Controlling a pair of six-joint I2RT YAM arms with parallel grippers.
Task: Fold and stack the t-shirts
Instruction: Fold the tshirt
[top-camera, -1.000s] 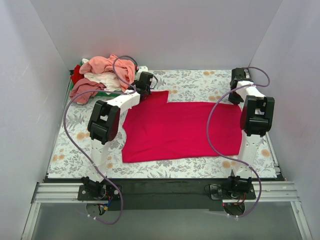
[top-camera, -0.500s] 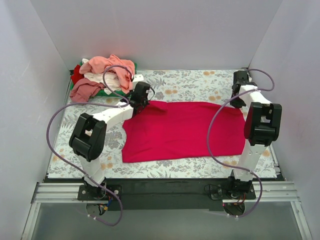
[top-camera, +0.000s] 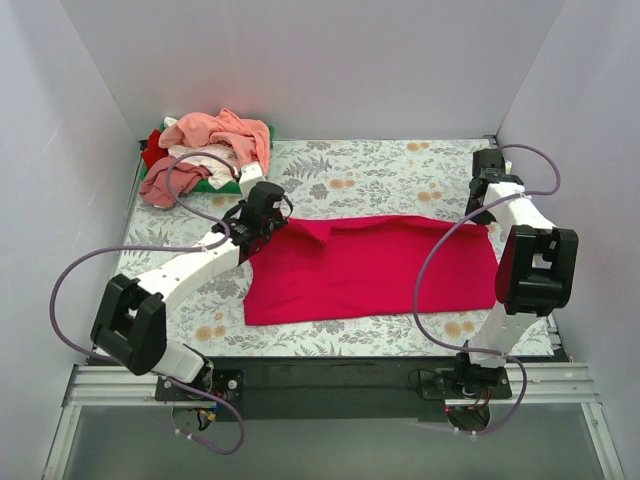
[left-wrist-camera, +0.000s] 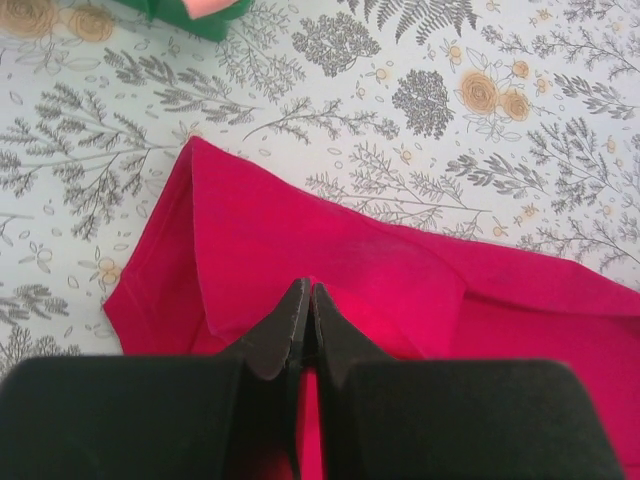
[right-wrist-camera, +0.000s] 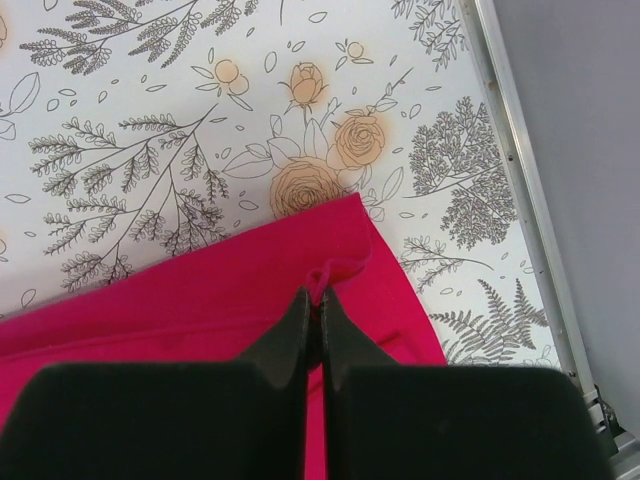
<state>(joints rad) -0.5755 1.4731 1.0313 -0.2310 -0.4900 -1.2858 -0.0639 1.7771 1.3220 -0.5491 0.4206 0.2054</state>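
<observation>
Both claws: left claw (left-wrist-camera: 308, 295) and right claw (right-wrist-camera: 315, 302) closed tight, each pinching the far hem of shirt (top-camera: 370, 270).
Place: shirt central; pile (top-camera: 205, 150) at 10 o'clock.
Change: hem drawn toward 6 o'clock since a second ago.
Meaning: first lengthwise fold looks underway.

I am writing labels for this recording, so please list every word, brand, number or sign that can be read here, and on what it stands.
No readable text in any view.
The crimson t-shirt is plain, no print or tag showing.
The tablecloth bears only flowers and leaves.
The left hand and right hand, both shut on the crimson t-shirt, are plain black.
</observation>
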